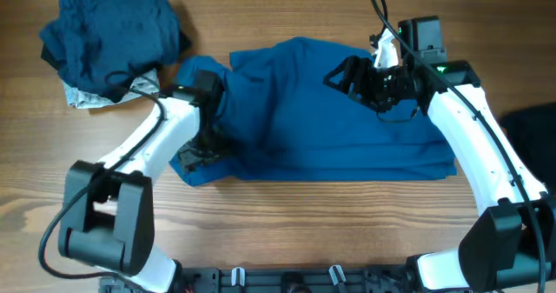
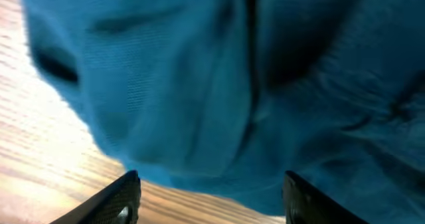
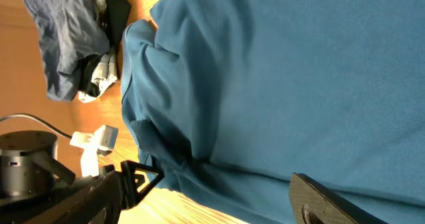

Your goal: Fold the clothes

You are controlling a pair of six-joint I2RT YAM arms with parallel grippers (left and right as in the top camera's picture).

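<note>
While the blue shirt (image 1: 330, 128) looks only partly folded, your left gripper (image 2: 212, 187) and right gripper (image 3: 219, 184) gape empty; the dark clothes pile (image 1: 109, 32) lies folded.

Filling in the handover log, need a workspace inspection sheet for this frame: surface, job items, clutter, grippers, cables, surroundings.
Surface: wooden table, bare wood visible around the cloth.
Job's things: blue shirt spread at the centre, its left edge bunched; pile of dark clothes at the far-left corner, with a pale garment under it.
Clutter: nothing seen.
Grippers: left gripper open, at the shirt's bunched left edge; right gripper open, over the shirt's upper right part.
Cables: black cable loops up behind the right wrist.
Surroundings: dark object at the right edge, cannot identify.
</note>
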